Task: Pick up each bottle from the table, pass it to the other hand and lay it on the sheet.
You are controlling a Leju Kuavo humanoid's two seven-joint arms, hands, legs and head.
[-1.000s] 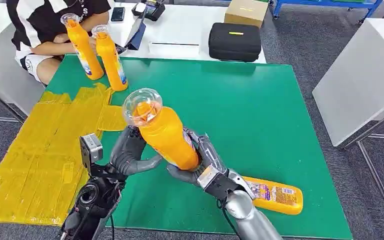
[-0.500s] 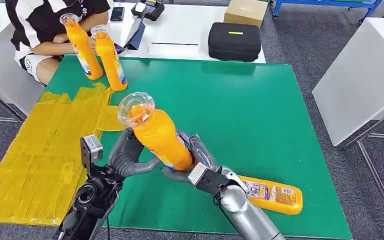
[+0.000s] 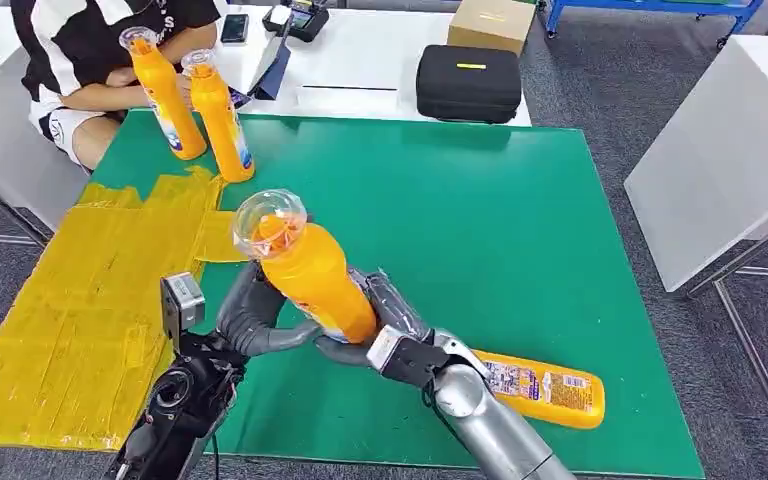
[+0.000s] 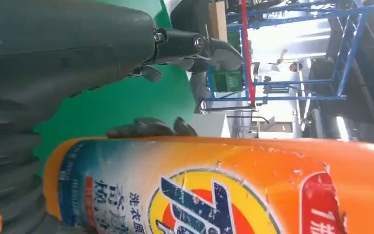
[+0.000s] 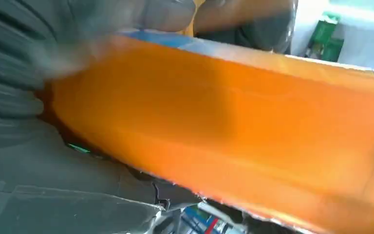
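A green table (image 3: 520, 220) takes up the middle of the room, standing on grey carpet, with a yellow sheet (image 3: 90, 300) spread over its left side and hanging past the near-left corner. Beyond the far edge runs a white table (image 3: 360, 60) carrying a black case (image 3: 469, 82), a cardboard box (image 3: 493, 22) and a few small dark devices; a person in a black-and-white top (image 3: 90, 50) sits at its far-left end, and another white surface (image 3: 730, 150) stands to the right. I count four orange bottles: two standing upright side by side at the far-left corner of the green table (image 3: 192, 105), just beyond the sheet, one lying flat near the right front edge (image 3: 545, 388), and one held up in the air (image 3: 310, 272) over the near part of the table, tilted with its clear cap leaning far and left. There are two robot hands, both at that raised bottle's lower end: the left hand (image 3: 255, 312) is open beside it on the left, and the right hand (image 3: 380, 320) wraps it from the right, with the base of the bottle between them
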